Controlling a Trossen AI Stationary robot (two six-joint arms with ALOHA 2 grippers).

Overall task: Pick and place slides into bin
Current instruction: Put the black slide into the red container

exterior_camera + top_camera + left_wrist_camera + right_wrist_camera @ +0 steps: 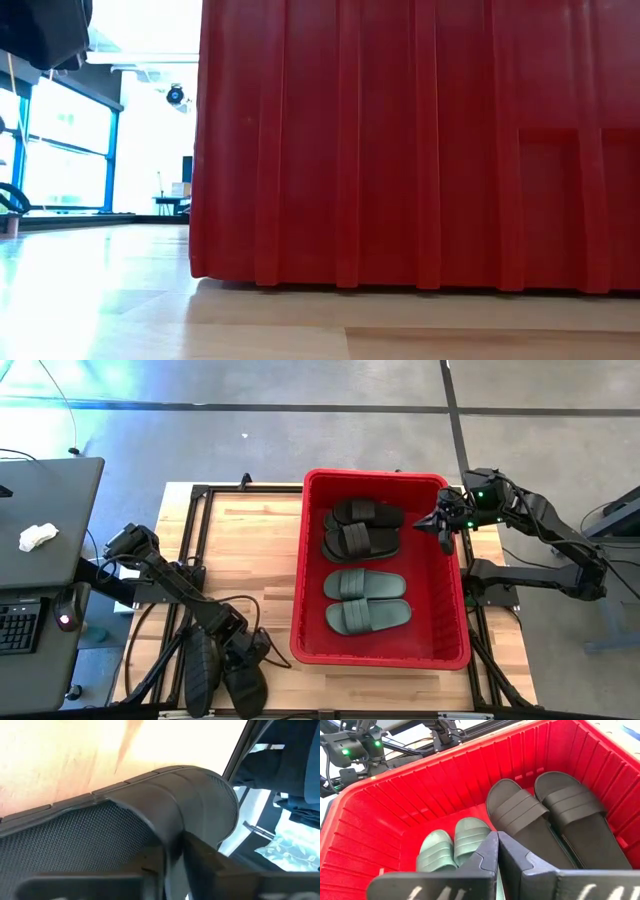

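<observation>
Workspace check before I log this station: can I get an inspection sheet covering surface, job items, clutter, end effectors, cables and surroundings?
Surface: wooden table, partly bare around the tub.
Job's things: red bin holds two black slides and two green slides; two more dark slides lie at the table's front-left edge.
Clutter: nothing seen on the table.
End effectors: left end effector closing on the front-left slides; right end effector shut, empty, over the bin's right rim.
Cables: black cables loop along the left arm.
Surroundings: side desk with white rag; concrete floor.
</observation>
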